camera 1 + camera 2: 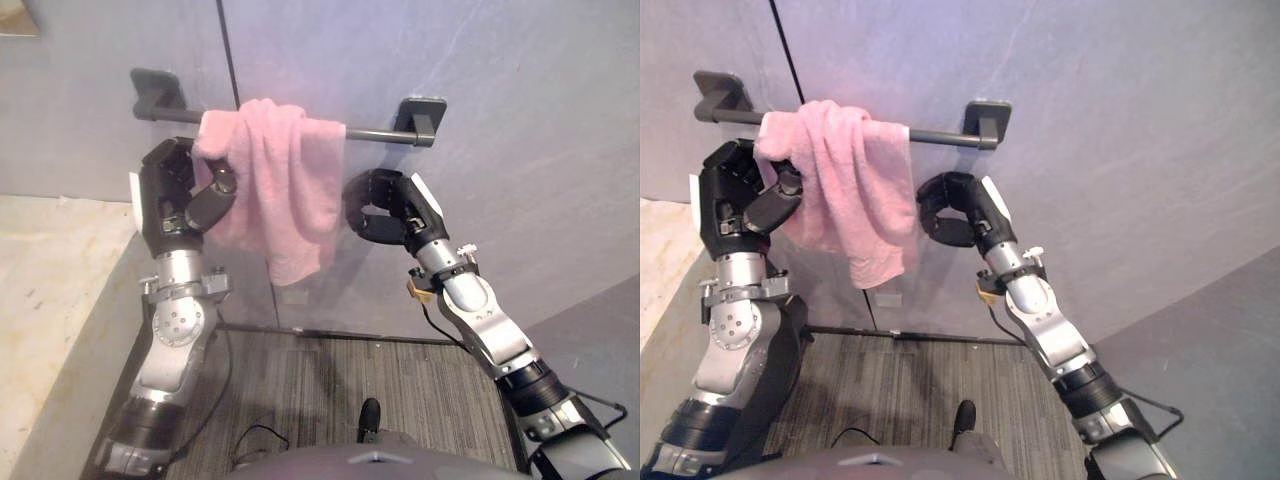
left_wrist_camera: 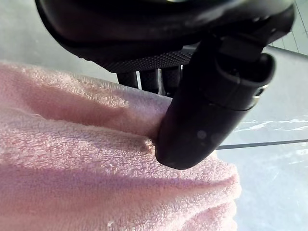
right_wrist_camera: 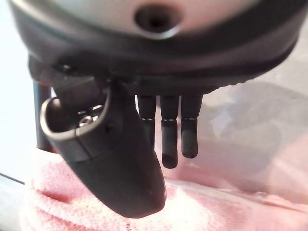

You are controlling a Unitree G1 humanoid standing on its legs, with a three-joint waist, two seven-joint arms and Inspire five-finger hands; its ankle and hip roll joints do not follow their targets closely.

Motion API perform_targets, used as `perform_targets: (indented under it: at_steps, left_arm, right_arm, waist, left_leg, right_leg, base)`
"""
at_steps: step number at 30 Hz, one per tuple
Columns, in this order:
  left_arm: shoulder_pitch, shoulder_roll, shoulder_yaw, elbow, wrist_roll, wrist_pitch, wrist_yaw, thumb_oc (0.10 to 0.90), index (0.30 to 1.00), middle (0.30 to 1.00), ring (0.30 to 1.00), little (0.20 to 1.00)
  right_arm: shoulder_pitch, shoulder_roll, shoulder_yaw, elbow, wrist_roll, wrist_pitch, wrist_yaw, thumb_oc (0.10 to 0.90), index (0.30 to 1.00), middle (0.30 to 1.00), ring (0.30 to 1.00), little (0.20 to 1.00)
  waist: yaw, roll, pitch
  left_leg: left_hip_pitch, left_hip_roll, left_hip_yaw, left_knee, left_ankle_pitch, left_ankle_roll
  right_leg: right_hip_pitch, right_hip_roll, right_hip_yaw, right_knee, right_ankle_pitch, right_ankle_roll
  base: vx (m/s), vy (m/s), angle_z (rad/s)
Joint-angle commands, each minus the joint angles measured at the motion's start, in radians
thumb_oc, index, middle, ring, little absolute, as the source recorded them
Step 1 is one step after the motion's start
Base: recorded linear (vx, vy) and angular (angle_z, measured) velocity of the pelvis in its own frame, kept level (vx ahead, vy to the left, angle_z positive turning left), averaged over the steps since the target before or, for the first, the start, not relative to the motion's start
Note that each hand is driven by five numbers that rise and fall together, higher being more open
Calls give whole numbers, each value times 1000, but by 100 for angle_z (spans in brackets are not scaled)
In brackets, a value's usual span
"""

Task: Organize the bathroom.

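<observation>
Left hand with thumb and fingers pinching the pink towel, towel draped over the dark wall rail, right hand curled, holding nothing, just beside the towel's edge below the rail, no legible writing.

Right robot hand, fingers curled, above pink towel.

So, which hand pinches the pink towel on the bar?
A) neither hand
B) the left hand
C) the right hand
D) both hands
B: the left hand pinches the pink towel hanging over the towel bar; the right hand is curled beside the towel, apart from it.
</observation>
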Motion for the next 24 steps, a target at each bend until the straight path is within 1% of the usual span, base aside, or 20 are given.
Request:
perform_targets:
  at_steps: [1, 5, 13, 14, 15, 17, 24]
  left_arm:
    - [-48, 43, -54, -3, 29, -37, -9, 400, 300, 300, 300, 300]
    - [-43, 45, -51, -1, 29, -39, -4, 400, 300, 300, 300, 300]
    - [-32, 43, -43, -3, 35, -43, 2, 400, 300, 300, 300, 300]
    - [-31, 42, -43, -5, 37, -42, 3, 400, 300, 300, 300, 300]
    - [-30, 41, -43, -6, 39, -42, 5, 400, 300, 300, 300, 300]
    - [-30, 42, -43, -6, 38, -41, 5, 400, 300, 300, 300, 300]
    - [-39, 37, -48, -6, 52, -37, 31, 400, 300, 300, 300, 300]
  right_arm:
    - [-164, -8, -68, -88, 2, -67, -23, 400, 300, 300, 300, 300]
    - [-137, -4, -74, -67, 2, -63, -31, 400, 300, 300, 300, 300]
    - [-59, 11, -93, -30, 11, -105, -44, 400, 300, 300, 300, 300]
    - [-50, 14, -97, -28, 9, -108, -41, 695, 742, 742, 742, 742]
    - [-46, 14, -99, -30, 8, -110, -36, 800, 900, 900, 900, 900]
    - [-40, 13, -101, -37, 0, -122, -17, 800, 900, 900, 900, 900]
    - [-70, -6, -92, -84, -18, -114, 3, 800, 900, 900, 900, 900]
  waist:
    - [26, -14, -8]
    - [22, -14, -8]
    - [9, -11, -3]
    - [7, -10, -2]
    - [6, -9, -2]
    - [3, -9, -2]
    - [3, -9, -2]
  left_leg:
    - [-52, -131, 15, 3, -35, 116]
    - [-54, -130, 18, 4, -35, 117]
    - [-50, -127, 24, 4, -36, 119]
    - [-49, -128, 25, 3, -36, 120]
    - [-49, -128, 25, 3, -36, 120]
    - [-47, -129, 25, 2, -36, 120]
    - [-46, -131, 22, 1, -37, 119]
  right_leg:
    - [94, -16, -12, 40, -182, 135]
    - [91, -17, -9, 43, -183, 136]
    - [86, -16, -2, 46, -182, 138]
    - [87, -16, -1, 46, -181, 138]
    - [88, -15, -1, 45, -181, 137]
    - [89, -14, -1, 43, -180, 137]
    - [92, -12, 0, 39, -181, 135]
  base:
    - [0, 0, 0]
    - [-3, 3, 2]
    - [0, 0, 0]
    - [0, 0, 0]
    - [0, 0, 0]
    - [0, 0, 0]
    - [0, 0, 0]
